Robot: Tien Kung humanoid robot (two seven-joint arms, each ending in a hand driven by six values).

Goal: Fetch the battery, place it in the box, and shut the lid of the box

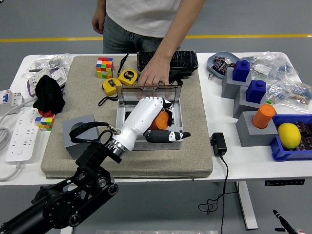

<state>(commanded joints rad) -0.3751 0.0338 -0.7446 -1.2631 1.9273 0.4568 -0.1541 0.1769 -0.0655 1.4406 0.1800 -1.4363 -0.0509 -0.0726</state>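
The orange cylindrical battery is held in my left hand, whose white fingers are curled around it. The hand hovers over the opening of the grey box in the middle of the beige mat. The box's clear hinged lid stands open at the far side. A person's hand rests on the lid's top edge and holds it up. The grey block with a round socket stands empty at the mat's left. My right hand's fingertips show at the bottom right corner of the view.
A Rubik's cube, two yellow tape measures and a black case lie behind the box. A black power adapter lies right of the mat. Grey blocks with blue pieces and another orange cylinder, a lemon and a power strip line the sides.
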